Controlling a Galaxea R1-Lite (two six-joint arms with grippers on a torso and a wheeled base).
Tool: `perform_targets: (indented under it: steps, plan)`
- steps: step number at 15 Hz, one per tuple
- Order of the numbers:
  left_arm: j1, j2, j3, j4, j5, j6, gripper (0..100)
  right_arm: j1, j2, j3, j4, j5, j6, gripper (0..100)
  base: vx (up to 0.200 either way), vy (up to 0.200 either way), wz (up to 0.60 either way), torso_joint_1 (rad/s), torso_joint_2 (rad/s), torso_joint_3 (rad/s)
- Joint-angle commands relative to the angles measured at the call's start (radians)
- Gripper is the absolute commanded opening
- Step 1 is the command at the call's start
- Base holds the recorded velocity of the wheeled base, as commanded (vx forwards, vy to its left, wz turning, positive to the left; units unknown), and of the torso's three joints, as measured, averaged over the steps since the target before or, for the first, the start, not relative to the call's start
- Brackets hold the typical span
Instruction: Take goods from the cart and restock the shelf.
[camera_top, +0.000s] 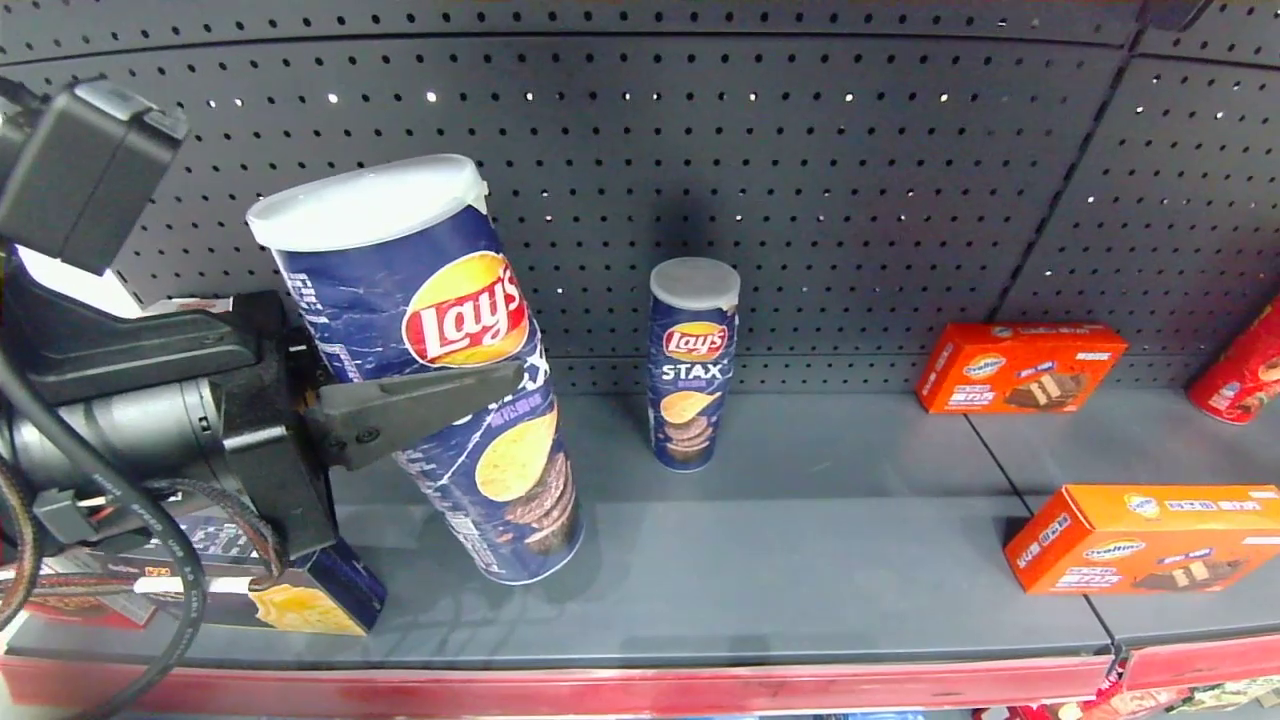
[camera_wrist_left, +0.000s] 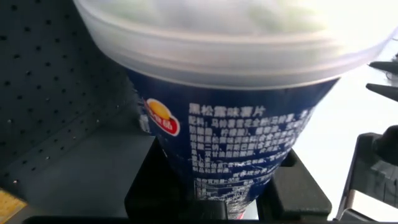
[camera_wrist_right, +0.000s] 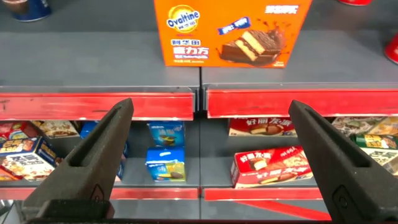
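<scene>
This is a shop aisle, a supermarket or convenience store by the look of it. In front of me runs a grey metal shelf (camera_top: 800, 560) with a dark perforated back panel (camera_top: 800, 150) and a red strip (camera_top: 600, 690) along its front edge. Packaged snacks face outward: a chip canister (camera_top: 692, 365) stands upright near the back, and orange boxes (camera_top: 1020, 365) with a layered cake pictured lie to the right. Lower shelves (camera_wrist_right: 161, 193) have the same red edging and hold more biscuit boxes (camera_wrist_right: 267, 167).
</scene>
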Motion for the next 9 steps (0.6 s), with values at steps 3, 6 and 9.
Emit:
perform_targets:
  steps: [3, 6, 9]
  plan:
    - [0.004, 0.003, -0.008, 0.000, 0.000, -0.002, 0, 0.002, 0.003, 0.000, 0.003, 0.003, -0.001, 100, 0.000, 0.000, 0.00, 0.000, 0.00, 0.000]
    - [0.003, 0.001, 0.018, 0.002, 0.006, 0.001, 0, 0.044, 0.075, -0.002, -0.002, 0.032, -0.017, 100, 0.000, 0.000, 0.00, 0.000, 0.00, 0.000]
    - [0.006, 0.007, 0.006, 0.012, 0.003, -0.003, 0, 0.171, 0.470, -0.416, -0.014, 0.059, 0.114, 100, 0.000, 0.000, 0.00, 0.000, 0.00, 0.000]
